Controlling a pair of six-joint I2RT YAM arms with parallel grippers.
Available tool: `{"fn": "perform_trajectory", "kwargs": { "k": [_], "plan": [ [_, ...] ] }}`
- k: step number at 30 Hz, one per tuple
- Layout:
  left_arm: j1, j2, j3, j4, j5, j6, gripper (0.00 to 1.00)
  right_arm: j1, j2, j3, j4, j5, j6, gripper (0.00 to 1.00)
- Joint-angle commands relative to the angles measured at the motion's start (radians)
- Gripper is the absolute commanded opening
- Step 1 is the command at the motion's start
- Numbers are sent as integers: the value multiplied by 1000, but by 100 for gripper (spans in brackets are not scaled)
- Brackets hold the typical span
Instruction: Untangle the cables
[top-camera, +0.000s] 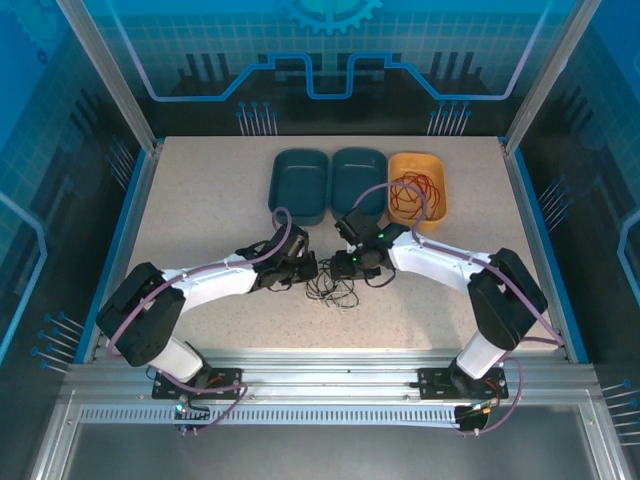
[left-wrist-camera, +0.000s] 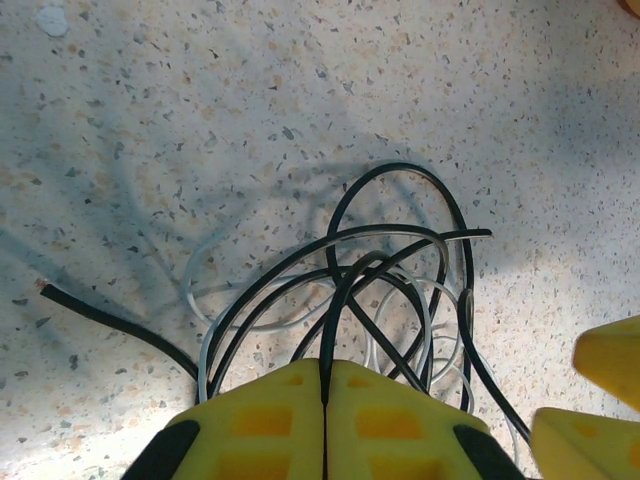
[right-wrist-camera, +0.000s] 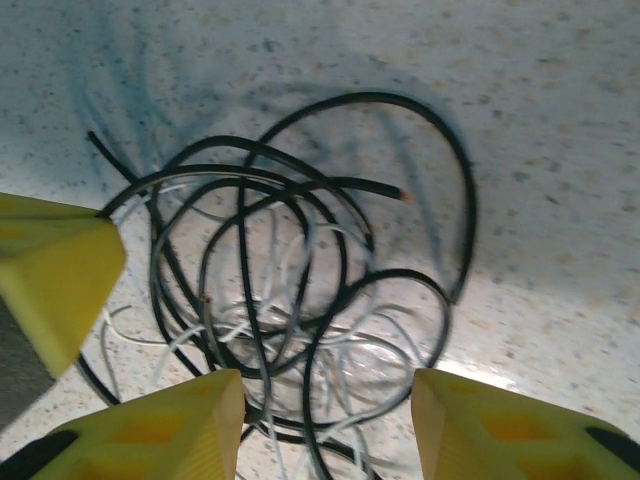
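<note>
A tangle of black and white cables (top-camera: 333, 288) lies on the speckled table between the two arms. In the left wrist view the black cable (left-wrist-camera: 395, 165) loops over the white cable (left-wrist-camera: 203, 368), and my left gripper (left-wrist-camera: 325, 385) is shut on one black strand that runs up from between its yellow fingers. My right gripper (right-wrist-camera: 328, 420) hangs open just over the same tangle, with black loops (right-wrist-camera: 380, 97) and white strands lying between its fingers, untouched. The red cable (top-camera: 413, 193) lies coiled in the orange bin.
Two dark teal bins (top-camera: 299, 182) (top-camera: 358, 178) and the orange bin (top-camera: 440, 175) stand in a row at the back of the table. The two grippers (top-camera: 308, 270) (top-camera: 345, 268) sit very close together, the right one's yellow fingers (left-wrist-camera: 610, 360) visible beside the left.
</note>
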Motion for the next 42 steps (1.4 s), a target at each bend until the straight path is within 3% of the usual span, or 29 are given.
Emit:
{"fn": "perform_trajectory", "kwargs": {
  "k": [1,10,19,24,35,42],
  "plan": [
    [-1,-29,-16,-9,-28,0,6,22,33,36,8,-48,3,46],
    [8,-76,-29,-33,-64,9,6,32,49,10,-47,-15,25,40],
    [54,-148,-81,-56,-89,15,6,30,59,-8,-36,-11,25,20],
    [79,-200,-114,-86,-109,27,7,31,52,14,-78,31,12,0],
    [233,-418,-224,-195,-175,69,6,-11,-147,4,-249,312,19,0],
    [335,-505,-257,-245,-176,106,7,-106,-342,-70,-265,358,40,0]
  ]
}}
